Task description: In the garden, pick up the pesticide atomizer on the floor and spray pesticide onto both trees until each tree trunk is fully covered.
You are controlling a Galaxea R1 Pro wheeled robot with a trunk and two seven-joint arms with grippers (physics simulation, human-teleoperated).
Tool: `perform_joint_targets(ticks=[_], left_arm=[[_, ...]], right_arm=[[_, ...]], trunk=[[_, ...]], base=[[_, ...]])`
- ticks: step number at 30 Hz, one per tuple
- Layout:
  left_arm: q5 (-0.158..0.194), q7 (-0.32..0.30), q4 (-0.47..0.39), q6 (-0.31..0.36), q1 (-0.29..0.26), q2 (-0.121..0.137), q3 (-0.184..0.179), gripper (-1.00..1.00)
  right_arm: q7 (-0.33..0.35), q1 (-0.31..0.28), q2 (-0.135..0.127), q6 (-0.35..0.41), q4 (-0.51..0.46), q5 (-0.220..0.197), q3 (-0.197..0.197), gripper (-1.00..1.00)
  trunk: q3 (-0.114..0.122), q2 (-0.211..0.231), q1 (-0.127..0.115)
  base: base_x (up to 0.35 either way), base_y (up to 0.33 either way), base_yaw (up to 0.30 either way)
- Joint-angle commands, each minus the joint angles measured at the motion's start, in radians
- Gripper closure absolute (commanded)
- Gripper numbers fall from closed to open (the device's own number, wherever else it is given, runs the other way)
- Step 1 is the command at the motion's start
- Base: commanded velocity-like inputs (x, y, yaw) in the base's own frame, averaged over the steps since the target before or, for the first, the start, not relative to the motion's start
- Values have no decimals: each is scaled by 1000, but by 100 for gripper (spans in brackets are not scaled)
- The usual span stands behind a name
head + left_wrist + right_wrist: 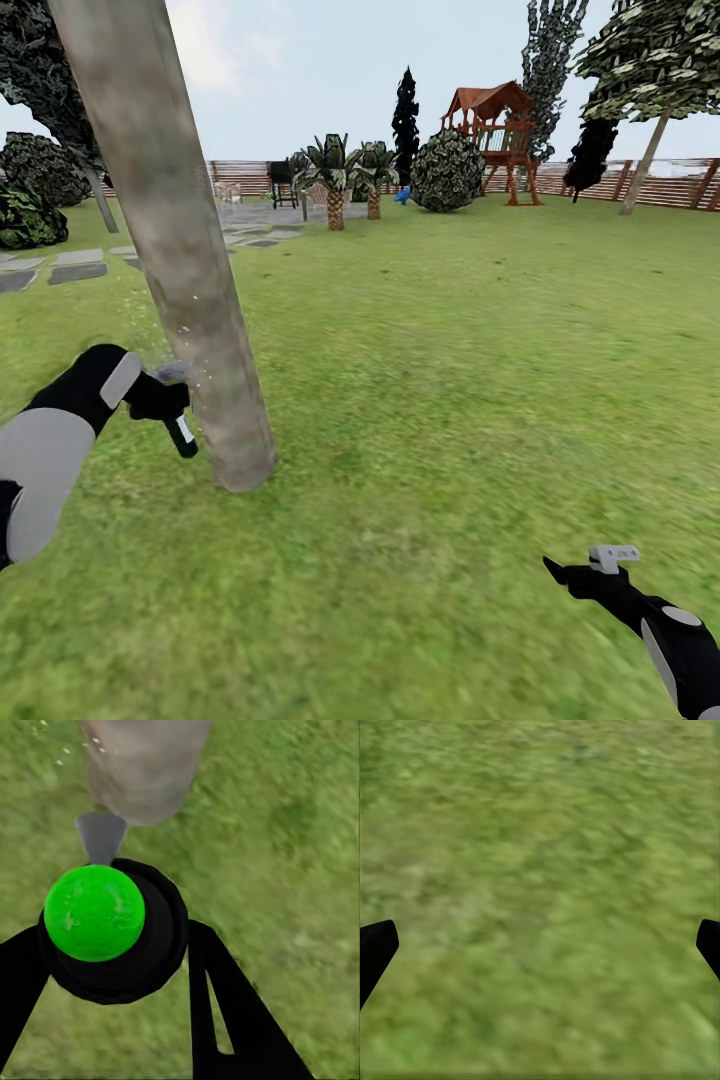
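Observation:
A thick, mottled grey-brown tree trunk (205, 330) leans up from the grass at the left of the head view, with tiny white specks on its bark near the spray head. My left gripper (160, 398) is shut on the pesticide atomizer (181, 432), whose grey head sits right against the trunk. In the left wrist view the atomizer (112, 937) shows its green spot and grey nozzle, aimed at the tree trunk (146, 765). A second leaning tree (646, 160) stands far right by the fence. My right gripper (580, 566) hangs open and empty over the lawn, as also seen by the right gripper (540, 945).
Two short palms (335, 195), a round bush (447, 170) and a wooden play tower (497, 135) stand far ahead before the slatted fence (685, 185). Grey stepping stones (75, 268) lie at the left. Open lawn (480, 380) stretches to the right of the trunk.

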Motion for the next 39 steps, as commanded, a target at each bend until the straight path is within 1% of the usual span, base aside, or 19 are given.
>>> perform_joint_targets(ticks=[1, 4, 7, 11, 15, 16, 18, 22, 23, 24, 27, 28, 29, 31, 32, 33, 35, 37, 39], left_arm=[[7, 0, -1, 0, 28, -5, -7, 100], [8, -2, -1, -7, 128, -29, -6, 100], [9, -2, -11, -11, 169, -42, -6, 100], [10, -2, -25, -11, 176, -46, -1, 100], [11, 0, -63, -6, 162, -47, -3, 100], [14, 2, -83, -4, 150, -47, -4, 100], [13, 3, -98, 1, 83, -45, -5, 100], [11, 5, -79, 4, -41, -35, -5, 100], [10, 5, -62, 5, -80, -32, -5, 100], [10, 5, -52, 5, -99, -31, -5, 100], [10, 6, -45, 5, -99, -34, -4, 100], [10, 6, -43, 4, -88, -34, -5, 100], [11, 6, -43, 4, -63, -35, -5, 100], [14, 6, -44, -2, 0, -42, -4, 100], [15, 6, -44, -4, 21, -43, -3, 100], [17, 5, -44, -8, 65, -48, -2, 100], [17, 2, -44, -14, 104, -55, -2, 100], [17, 1, -44, -39, 146, -61, -2, 100], [14, 5, -44, -97, 185, -69, -2, 100]], right_arm=[[8, -1, 1, 5, -2, 9, -6, -100], [8, -1, 1, 5, -2, 9, -6, -100], [8, -1, 1, 5, -2, 9, -6, -100], [8, -1, 1, 5, -2, 9, -6, -100], [8, -1, 1, 4, -2, 9, -6, -100], [8, -1, 1, 5, -2, 9, -6, -100], [8, -1, 1, 5, -3, 9, -7, -100], [8, -1, 1, 5, -2, 9, -7, -100], [8, -1, 1, 5, -2, 9, -7, -100], [8, -1, 1, 5, -2, 9, -6, -100], [8, -1, 1, 5, -2, 9, -6, -100], [8, -1, 1, 5, -2, 9, -6, -100], [8, -1, 1, 5, -2, 9, -6, -100], [8, -1, 1, 5, -2, 9, -6, -100], [8, -1, 1, 5, -2, 9, -6, -100], [8, -1, 1, 5, -2, 9, -6, -100], [8, -1, 1, 5, -2, 9, -6, -100], [8, -1, 1, 5, -2, 9, -6, -100], [8, -1, 1, 5, -2, 9, -6, -100]], trunk=[[-1, -1, 0], [-1, -1, 0], [-1, -1, 0], [-1, -1, 0], [-1, -1, 0], [-1, -1, 0], [-1, -1, 0], [-1, -1, 0], [-1, -1, 0], [-1, -1, 0], [-1, -1, 0], [-1, -1, 0], [-1, -1, 0], [-1, -1, 0], [-1, -1, 0], [-1, -1, 0], [-1, -1, 0], [-1, -1, 0], [-1, -1, 0]], base=[[0, 0, 0], [0, 0, 0], [-5, 0, 0], [-227, 0, 0], [-56, 0, 0], [-10, 0, 0], [-4, 0, 0], [0, 0, 0], [0, 0, 0], [0, 0, 0], [0, 0, 0], [0, 0, 0], [0, 0, 0], [0, 0, 0], [0, 0, 0], [0, 0, 0], [0, 0, 0], [0, 0, 0], [0, 0, 0]])
